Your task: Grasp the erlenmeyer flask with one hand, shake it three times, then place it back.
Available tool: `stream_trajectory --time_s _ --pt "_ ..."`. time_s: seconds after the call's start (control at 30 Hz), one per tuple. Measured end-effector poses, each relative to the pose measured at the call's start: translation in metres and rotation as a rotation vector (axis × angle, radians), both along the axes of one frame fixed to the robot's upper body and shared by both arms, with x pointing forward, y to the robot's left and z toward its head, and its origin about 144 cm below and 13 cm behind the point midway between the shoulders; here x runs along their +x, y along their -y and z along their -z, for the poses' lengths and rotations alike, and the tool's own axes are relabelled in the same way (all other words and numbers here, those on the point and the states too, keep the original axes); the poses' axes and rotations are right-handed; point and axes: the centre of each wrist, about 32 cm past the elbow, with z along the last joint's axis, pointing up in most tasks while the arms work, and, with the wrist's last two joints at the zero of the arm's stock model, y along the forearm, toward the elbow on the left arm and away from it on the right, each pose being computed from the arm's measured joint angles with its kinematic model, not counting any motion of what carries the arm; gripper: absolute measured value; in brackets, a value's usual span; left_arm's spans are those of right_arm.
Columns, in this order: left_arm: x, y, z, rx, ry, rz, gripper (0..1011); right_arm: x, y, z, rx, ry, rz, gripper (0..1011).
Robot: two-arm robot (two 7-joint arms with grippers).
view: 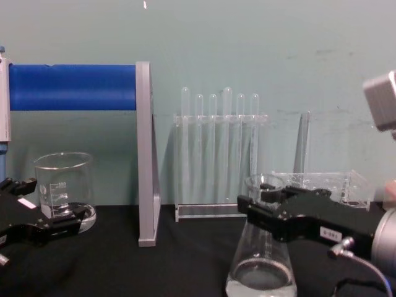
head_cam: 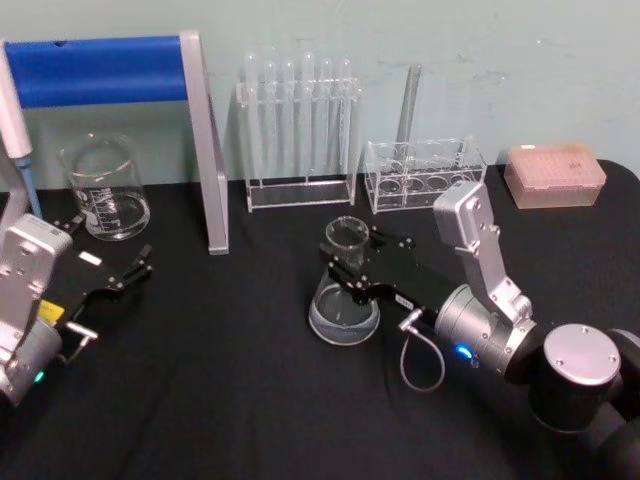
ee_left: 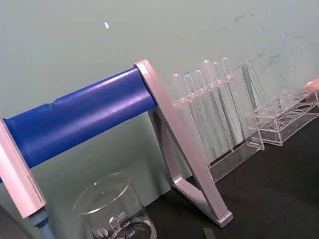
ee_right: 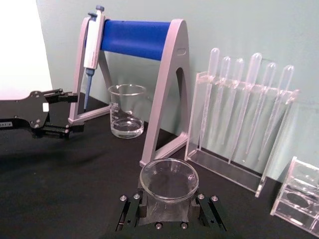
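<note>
The erlenmeyer flask [head_cam: 343, 310] stands upright on the black table [head_cam: 220, 400] at the centre, with a little clear liquid in its wide base [view: 260, 278]. My right gripper [head_cam: 358, 255] reaches in from the right and is shut on the flask's neck just below the rim, one finger on each side. The right wrist view looks down at the flask's rim [ee_right: 168, 179], held between the black fingers [ee_right: 130, 211]. In the chest view the right gripper [view: 260, 201] wraps the neck. My left gripper [head_cam: 110, 245] rests open at the far left, holding nothing.
A glass beaker [head_cam: 105, 190] stands at the back left beside the left gripper. A blue-barred pipette stand [head_cam: 110, 70] with a pipette [ee_right: 92, 45] is behind it. A rack of test tubes [head_cam: 298, 130], a lower clear rack [head_cam: 425, 175] and a pink tip box [head_cam: 555, 175] line the back.
</note>
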Motion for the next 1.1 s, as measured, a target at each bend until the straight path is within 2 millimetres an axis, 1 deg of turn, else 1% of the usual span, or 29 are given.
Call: stream_trajectory --time_s 0.17,0.23,0.47,0.63,1.1 --pt "0.0 0.0 0.0 0.0 0.0 0.0 1001 -0.002 0.001 -0.011 -0.002 0.011 0.008 457" --pt "0.0 0.0 0.0 0.0 0.0 0.0 1001 -0.003 0.003 -0.021 0.001 0.026 0.013 457" --pt "0.0 0.0 0.0 0.0 0.0 0.0 1001 -0.006 0.007 -0.038 0.019 0.055 0.023 457" --pt "0.0 0.0 0.0 0.0 0.0 0.0 1001 -0.008 0.01 -0.042 0.03 0.065 0.028 457" --pt "0.0 0.0 0.0 0.0 0.0 0.0 1001 -0.008 0.01 -0.044 0.041 0.063 0.035 457"
